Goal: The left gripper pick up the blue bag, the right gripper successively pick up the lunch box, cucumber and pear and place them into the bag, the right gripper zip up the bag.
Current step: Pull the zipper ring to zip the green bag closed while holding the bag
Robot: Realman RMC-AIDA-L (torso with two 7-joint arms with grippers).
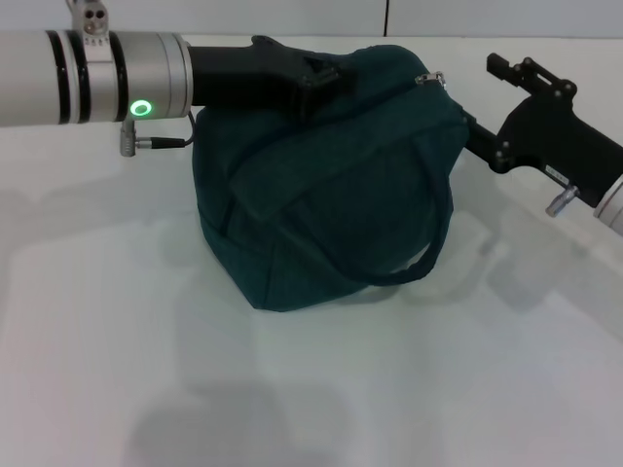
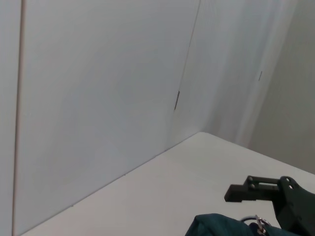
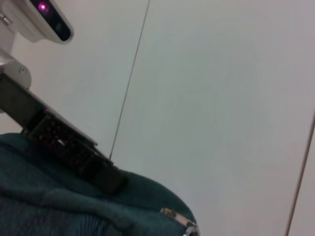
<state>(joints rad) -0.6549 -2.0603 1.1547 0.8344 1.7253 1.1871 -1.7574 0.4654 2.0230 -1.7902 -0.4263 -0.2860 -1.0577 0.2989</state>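
The blue bag sits zipped on the white table, its zipper pull at the top right end; the left gripper reaches in level along its silver arm and pinches the bag's top fabric; the right gripper points at the bag's right end, fingers in view and part open.
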